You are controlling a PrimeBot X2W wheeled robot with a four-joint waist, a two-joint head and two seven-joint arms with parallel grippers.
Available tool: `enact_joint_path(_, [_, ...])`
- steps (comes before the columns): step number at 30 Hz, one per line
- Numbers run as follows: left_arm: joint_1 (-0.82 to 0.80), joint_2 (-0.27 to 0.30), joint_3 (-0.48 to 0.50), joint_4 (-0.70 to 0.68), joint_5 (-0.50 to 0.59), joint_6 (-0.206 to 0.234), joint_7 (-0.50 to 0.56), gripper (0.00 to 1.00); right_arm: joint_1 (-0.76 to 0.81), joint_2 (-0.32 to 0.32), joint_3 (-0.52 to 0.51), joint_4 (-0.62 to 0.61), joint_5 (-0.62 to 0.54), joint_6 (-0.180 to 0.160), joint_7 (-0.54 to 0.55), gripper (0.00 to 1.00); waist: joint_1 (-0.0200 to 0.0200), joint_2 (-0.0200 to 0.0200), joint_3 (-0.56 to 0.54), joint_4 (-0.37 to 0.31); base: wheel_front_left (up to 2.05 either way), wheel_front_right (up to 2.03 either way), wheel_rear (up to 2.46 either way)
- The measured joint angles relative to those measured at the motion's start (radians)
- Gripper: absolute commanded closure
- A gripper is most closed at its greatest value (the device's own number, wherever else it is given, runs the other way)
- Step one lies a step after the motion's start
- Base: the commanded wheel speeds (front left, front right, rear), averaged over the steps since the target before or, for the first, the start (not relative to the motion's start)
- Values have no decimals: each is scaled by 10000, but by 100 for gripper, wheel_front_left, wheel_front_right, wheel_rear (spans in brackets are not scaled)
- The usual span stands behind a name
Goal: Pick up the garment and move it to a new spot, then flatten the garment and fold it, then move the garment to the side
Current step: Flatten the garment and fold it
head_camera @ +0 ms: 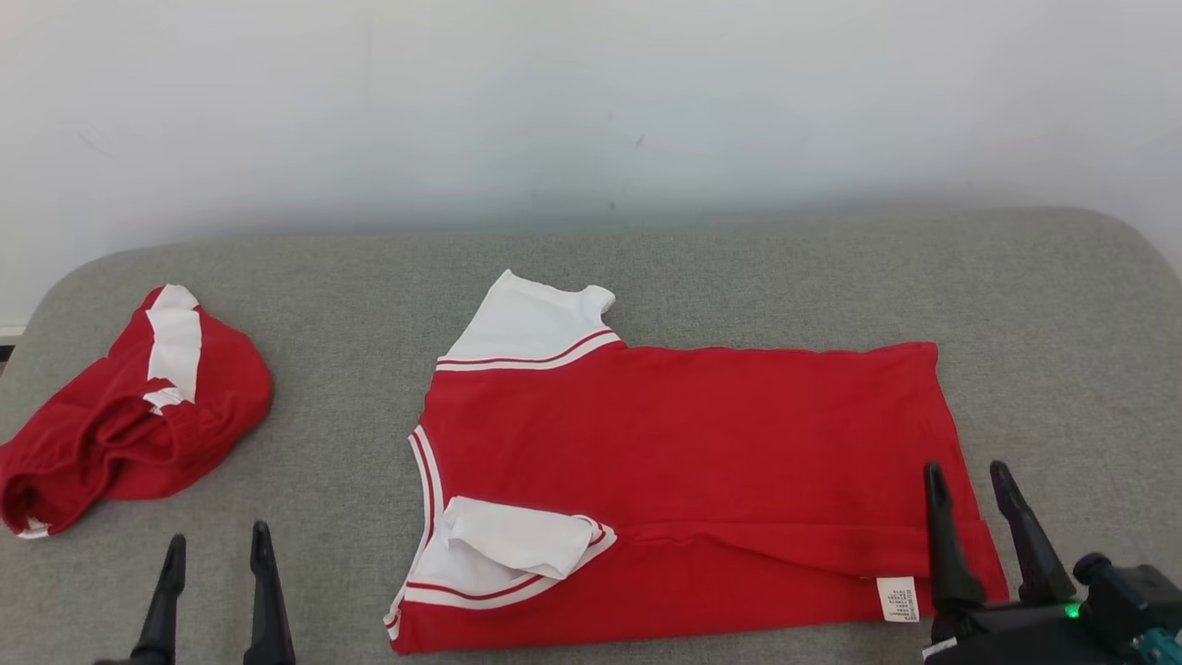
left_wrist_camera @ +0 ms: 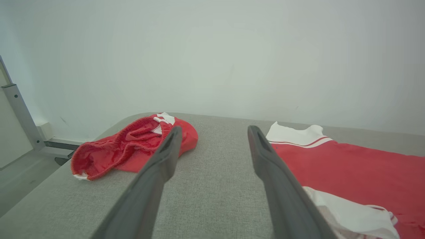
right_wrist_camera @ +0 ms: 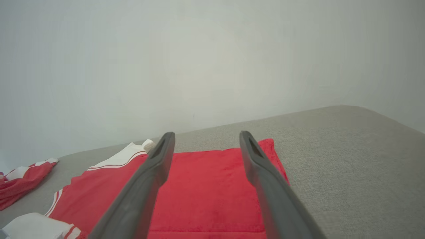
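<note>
Finding: this reads as a bare test room or lab rather than a home. My work surface is a grey, cloth-covered counter (head_camera: 739,277) with rounded corners. Directly behind the counter stands a plain white wall (head_camera: 591,111), faintly scuffed. Off the counter's left end I note a grey metal frame post (left_wrist_camera: 22,113) against that wall, and pale floor (left_wrist_camera: 20,186) below counter level.
</note>
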Motion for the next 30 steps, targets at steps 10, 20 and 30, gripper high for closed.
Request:
enact_joint_path(10, [453, -556, 608, 17, 706, -364, 0, 0, 271, 174, -105, 167, -59, 0, -140, 0, 1, 0, 71, -16, 0, 0, 0])
enact_joint_path(20, [-132, -617, 934, 324, 905, -1112, 0, 0, -254, 286, -345, 606, 59, 0, -146, 0, 1, 0, 244, -221, 0, 0, 0])
enact_joint_path(30, [-3545, 828, 96, 1528, 556, -1856, 830, 0, -2723, -481, -360, 2065, 314, 0, 435, 0, 2, 0, 1116, -671, 0, 0, 0])
